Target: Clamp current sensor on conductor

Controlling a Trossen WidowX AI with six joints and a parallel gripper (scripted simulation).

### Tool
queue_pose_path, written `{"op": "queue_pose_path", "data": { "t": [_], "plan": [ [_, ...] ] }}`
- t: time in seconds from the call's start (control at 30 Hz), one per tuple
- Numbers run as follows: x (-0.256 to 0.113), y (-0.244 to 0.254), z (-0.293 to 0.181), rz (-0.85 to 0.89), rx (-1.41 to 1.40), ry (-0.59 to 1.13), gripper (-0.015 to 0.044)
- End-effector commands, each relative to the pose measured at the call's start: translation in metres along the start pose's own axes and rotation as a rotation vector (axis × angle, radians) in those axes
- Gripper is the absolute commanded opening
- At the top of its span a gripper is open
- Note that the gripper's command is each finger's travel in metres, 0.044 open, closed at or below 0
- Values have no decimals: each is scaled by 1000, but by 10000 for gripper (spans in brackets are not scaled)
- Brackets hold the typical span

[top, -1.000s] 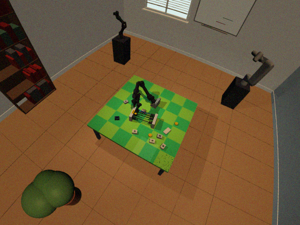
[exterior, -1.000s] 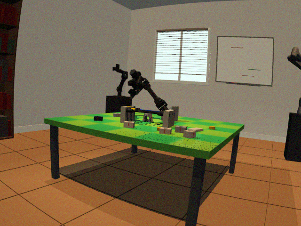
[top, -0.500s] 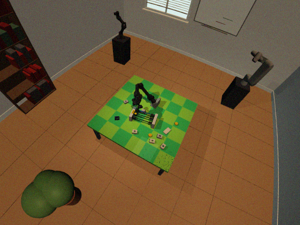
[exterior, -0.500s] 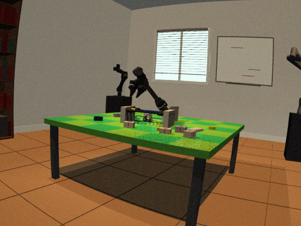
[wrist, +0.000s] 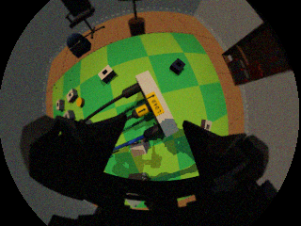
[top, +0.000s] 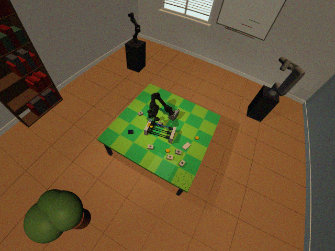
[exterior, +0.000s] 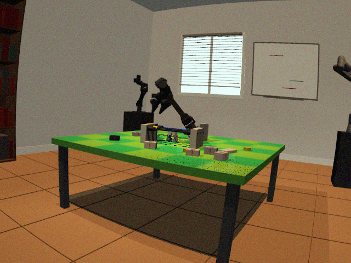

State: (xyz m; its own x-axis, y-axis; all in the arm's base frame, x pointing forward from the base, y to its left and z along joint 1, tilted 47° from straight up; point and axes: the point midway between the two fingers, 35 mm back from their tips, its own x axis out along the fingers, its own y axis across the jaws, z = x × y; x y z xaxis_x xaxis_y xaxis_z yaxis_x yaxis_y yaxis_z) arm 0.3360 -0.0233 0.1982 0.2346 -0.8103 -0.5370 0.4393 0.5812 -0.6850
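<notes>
The open sensor (top: 160,123) (exterior: 174,137) (wrist: 139,149) is a small grey piece standing on the table behind the conductor rack; its arrow cannot be made out. The rack has two pale end blocks (top: 172,135) (exterior: 196,138) (wrist: 147,81) with several dark conductors and a blue one (wrist: 129,143) between them. The yellow LOAD label (top: 148,124) (wrist: 155,104) is on top of the left block in the top view. A yellow tag (top: 151,126) (wrist: 141,110) sits on a conductor beside it. My gripper (top: 153,118) (exterior: 157,111) (wrist: 155,120) is open and empty, above that end of the rack.
A black block (top: 130,132) (exterior: 114,137) (wrist: 177,66) lies left of the rack. Several pale blocks (top: 150,146) (exterior: 150,144) (wrist: 107,73), orange discs (top: 197,137) (exterior: 247,148) and a flat pale plate (top: 186,146) lie around it. My arm's base (top: 174,115) stands behind the rack.
</notes>
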Motion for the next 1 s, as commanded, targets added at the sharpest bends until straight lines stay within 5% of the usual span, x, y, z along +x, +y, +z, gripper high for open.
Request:
{"op": "queue_pose_path", "data": {
  "t": [0.0,0.23,0.97],
  "plan": [
    [7,15,-33,29,-111,90,440],
    [17,32,-137,85,-418,378,440],
    [42,34,-148,88,-424,384,440]
  ]
}}
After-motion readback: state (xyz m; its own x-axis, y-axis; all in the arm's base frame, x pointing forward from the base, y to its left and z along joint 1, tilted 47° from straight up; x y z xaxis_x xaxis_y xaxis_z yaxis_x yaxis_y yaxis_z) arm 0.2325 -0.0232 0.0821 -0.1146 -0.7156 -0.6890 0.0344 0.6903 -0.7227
